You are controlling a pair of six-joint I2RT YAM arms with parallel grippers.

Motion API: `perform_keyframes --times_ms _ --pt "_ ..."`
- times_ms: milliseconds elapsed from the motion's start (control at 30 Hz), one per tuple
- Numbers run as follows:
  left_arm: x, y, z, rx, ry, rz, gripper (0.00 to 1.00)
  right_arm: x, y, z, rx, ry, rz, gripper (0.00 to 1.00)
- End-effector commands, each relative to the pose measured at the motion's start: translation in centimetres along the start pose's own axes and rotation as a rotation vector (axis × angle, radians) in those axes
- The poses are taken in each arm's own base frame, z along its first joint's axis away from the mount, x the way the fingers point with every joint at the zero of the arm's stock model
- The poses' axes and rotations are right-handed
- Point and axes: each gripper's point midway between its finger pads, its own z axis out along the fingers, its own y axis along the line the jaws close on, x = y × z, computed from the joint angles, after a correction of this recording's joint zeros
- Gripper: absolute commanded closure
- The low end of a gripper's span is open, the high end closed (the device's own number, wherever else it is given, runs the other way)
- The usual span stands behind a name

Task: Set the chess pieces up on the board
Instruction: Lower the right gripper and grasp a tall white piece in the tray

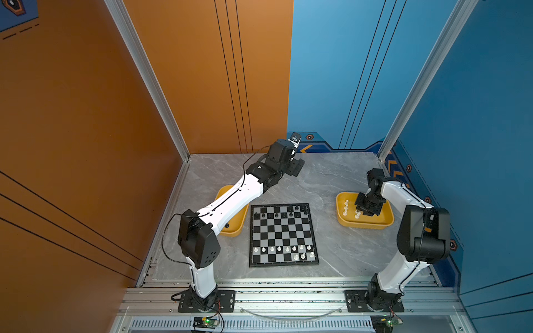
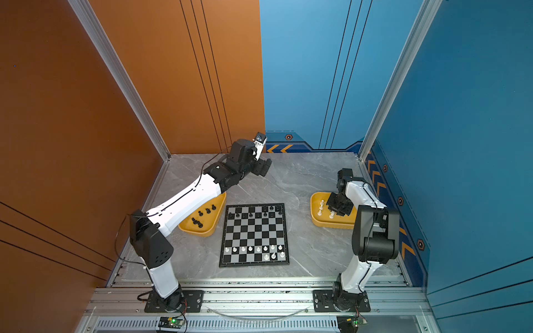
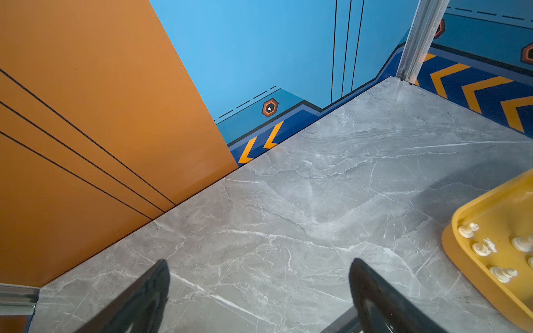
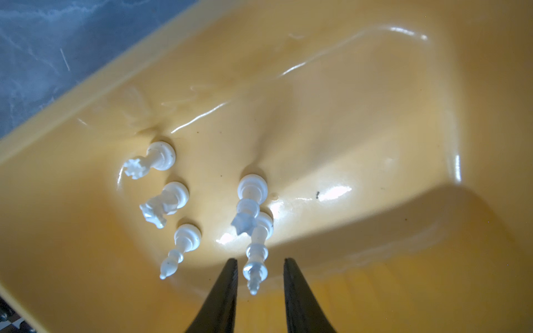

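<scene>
Yellow plastic tray [image 4: 375, 115], on the bench [image 1: 331, 178], right of the board [image 1: 284, 233]: five white chess pieces [image 4: 173, 199] in view. Tall white piece [image 4: 255, 259]: standing upright, long axis vertical, tip toward the right gripper [image 4: 260, 261], whose fingers flank it, narrowly parted, gaps either side. Left gripper [image 3: 258, 261]: spread wide, holding nothing, above bare bench.

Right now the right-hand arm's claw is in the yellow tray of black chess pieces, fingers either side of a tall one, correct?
No: the chess pieces in that yellow tray are white, not black, as the right wrist view shows. The right gripper does have jaws either side of a tall piece.
</scene>
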Motion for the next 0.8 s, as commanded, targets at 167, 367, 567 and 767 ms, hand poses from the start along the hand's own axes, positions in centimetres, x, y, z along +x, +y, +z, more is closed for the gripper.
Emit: perform_keyframes --times_ms 167,367,567,767 --pt "0.0 0.5 0.4 -0.017 0.012 0.018 0.02 -0.1 0.4 0.9 -0.007 0.015 -0.017 0.72" --pt "0.2 0.8 0.1 -0.026 0.017 0.019 0.02 0.1 0.4 1.3 -0.001 0.022 -0.023 0.73" --pt "0.3 0.9 -0.2 -0.028 0.02 0.025 0.02 0.1 0.6 1.5 0.002 0.022 -0.032 0.77" --pt "0.5 1.1 -0.8 -0.037 0.024 0.034 0.02 0.1 0.7 1.7 0.01 0.027 -0.039 0.81"
